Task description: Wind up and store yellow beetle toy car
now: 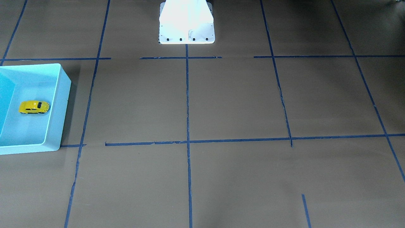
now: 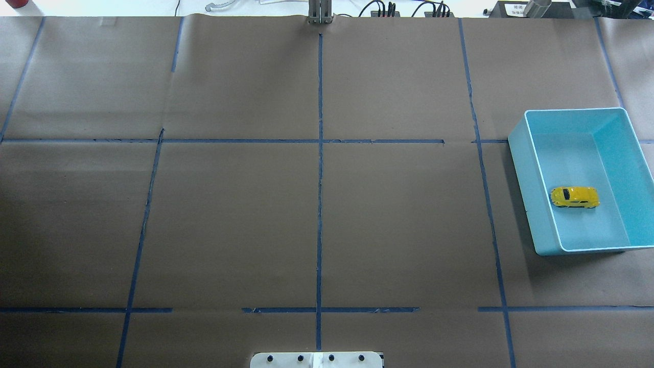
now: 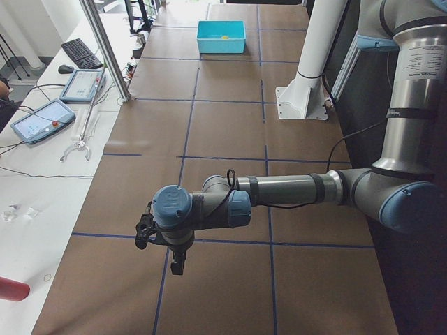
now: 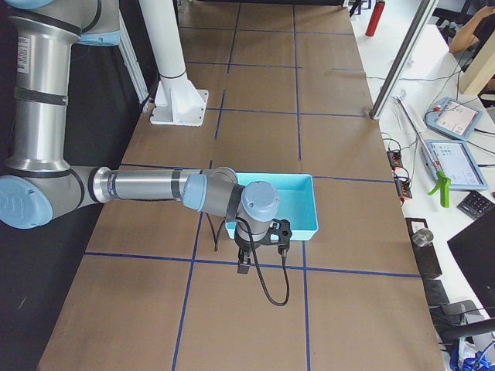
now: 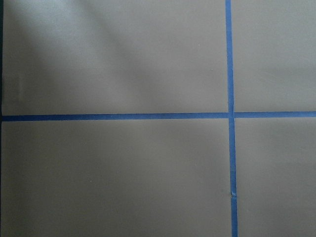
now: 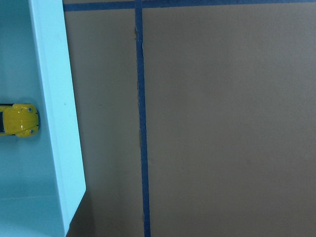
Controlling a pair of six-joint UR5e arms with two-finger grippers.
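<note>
Can't tell if the jaws on your 2 arms are parted or clenched, no wrist cam shows them. The yellow beetle toy car [image 2: 574, 197] sits on its wheels in the teal bin [image 2: 521, 194]. Reach in sloppy and the right arm [image 4: 147, 185] could clip that wall, or the car rolls off.

A brown paper-covered desk [image 2: 230, 220] is squared off by blue tape lines [image 2: 320, 204]. A turquoise rectangular plastic bin [image 2: 531, 189] sits just beside the right gripper [image 4: 244, 267] and well apart from the left gripper [image 3: 178, 264], which has two of the tape lines crossing beneath it. A white metal base plate [image 1: 186, 30] with dark bolts stands between the two grippers. Beyond the left gripper, off the desk, lie two tablets [image 3: 42, 118], a black keyboard [image 3: 82, 52] and a red cylinder [image 3: 10, 288].
</note>
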